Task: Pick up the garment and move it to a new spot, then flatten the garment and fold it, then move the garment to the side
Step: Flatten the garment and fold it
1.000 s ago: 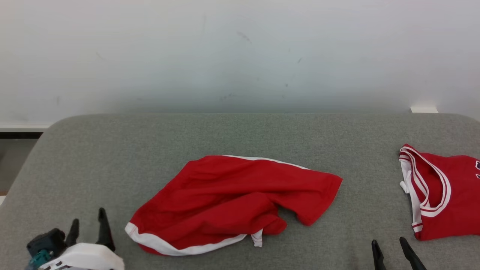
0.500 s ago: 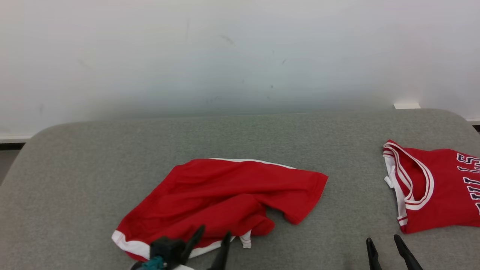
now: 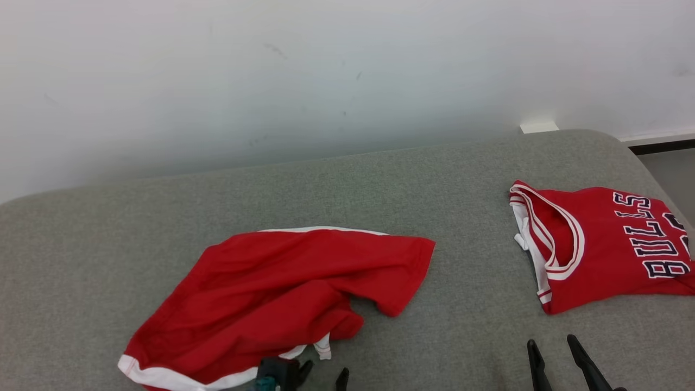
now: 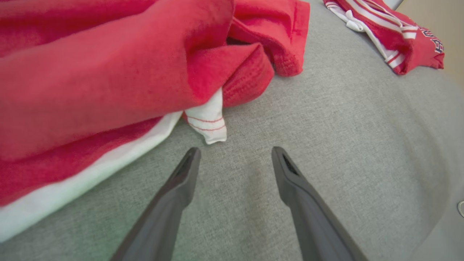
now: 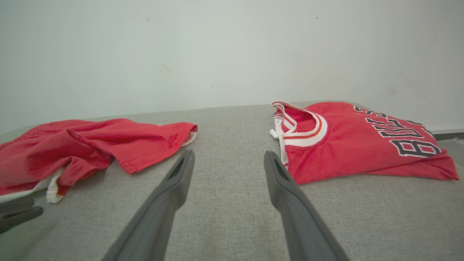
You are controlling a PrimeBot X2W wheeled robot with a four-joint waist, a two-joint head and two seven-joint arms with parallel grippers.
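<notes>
A grey padded bench runs left to right below a white wall. On its left half, towards the near edge, lies the garment. It is red with a white band, and it is crumpled and not yet flattened or folded.

The main change is at the left gripper. A second ago it stood well to the left of the garment, clear of it. Now it sits at the garment's near edge. In the left wrist view the left gripper has its fingers spread apart and empty, and they point at a small white tab just ahead without touching it. The head camera has also swung right, so everything sits further left in the picture; the cloth itself has not moved.

The right gripper waits near the front as before, its fingers apart and holding nothing. On the far right rests a folded red jersey.

The pick-up looks about to begin; every step still lies ahead.
</notes>
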